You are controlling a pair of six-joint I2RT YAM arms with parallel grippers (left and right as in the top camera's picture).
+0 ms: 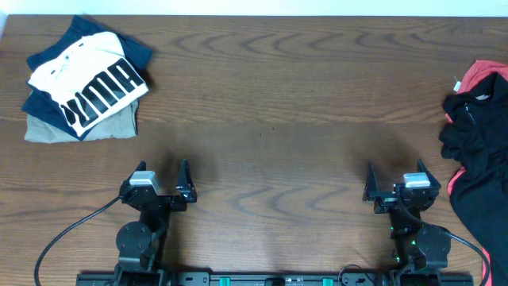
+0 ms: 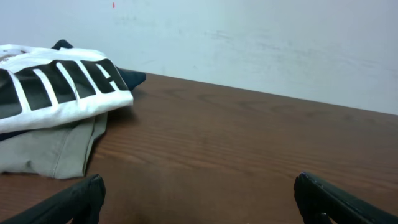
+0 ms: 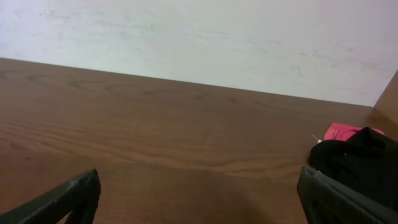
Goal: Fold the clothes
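Note:
The clothes, a white T-shirt with big black block lettering facing up, lies folded on top of a stack at the table's far left; the left wrist view shows the T-shirt at its upper left. My left gripper rests near the front edge, well short of the stack, open with bare wood between its fingers. My right gripper sits near the front edge on the right side, open too and holding nothing.
Under the T-shirt lie a navy blue folded garment and a beige folded garment. A crumpled heap of black and red clothing lies at the table's right edge, also seen in the right wrist view. A pale wall stands behind the table.

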